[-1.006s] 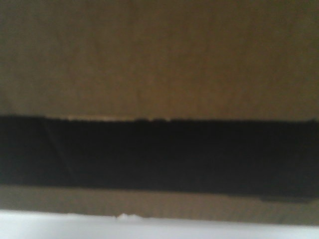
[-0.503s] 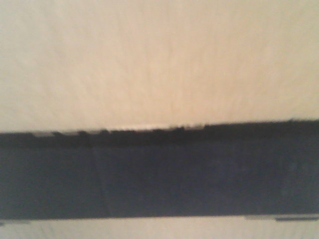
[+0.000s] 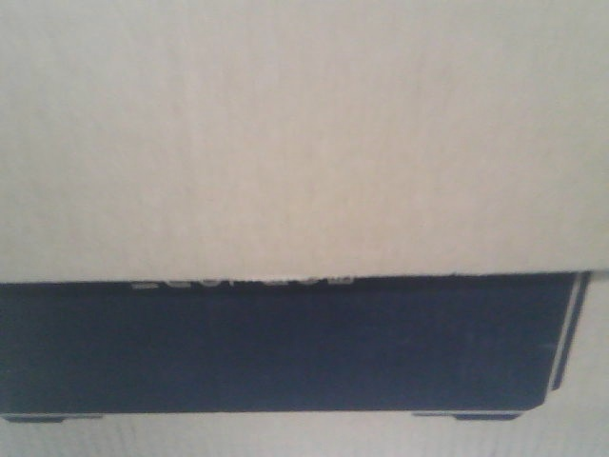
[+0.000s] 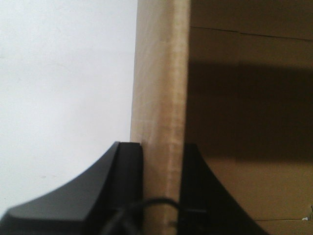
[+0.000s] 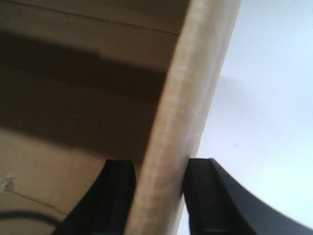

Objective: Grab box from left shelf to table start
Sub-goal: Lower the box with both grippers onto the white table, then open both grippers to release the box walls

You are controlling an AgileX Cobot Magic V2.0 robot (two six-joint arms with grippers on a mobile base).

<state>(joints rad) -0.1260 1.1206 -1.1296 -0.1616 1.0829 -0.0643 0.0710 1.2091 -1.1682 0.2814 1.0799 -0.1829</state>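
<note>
Box point(image 3: 304, 143) lower in view than before, both claws clamped.

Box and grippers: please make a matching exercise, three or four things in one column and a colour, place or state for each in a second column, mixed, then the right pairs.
Things
1. box
2. printed rectangle
3. left gripper
4. table

Descriptions
A. black, with pale lettering at its top edge
B. white surface beside the box wall
C. pale cardboard filling the front view
D. clamped on a box wall, one finger on each side

Pairs: 1-C, 2-A, 3-D, 4-B
</note>
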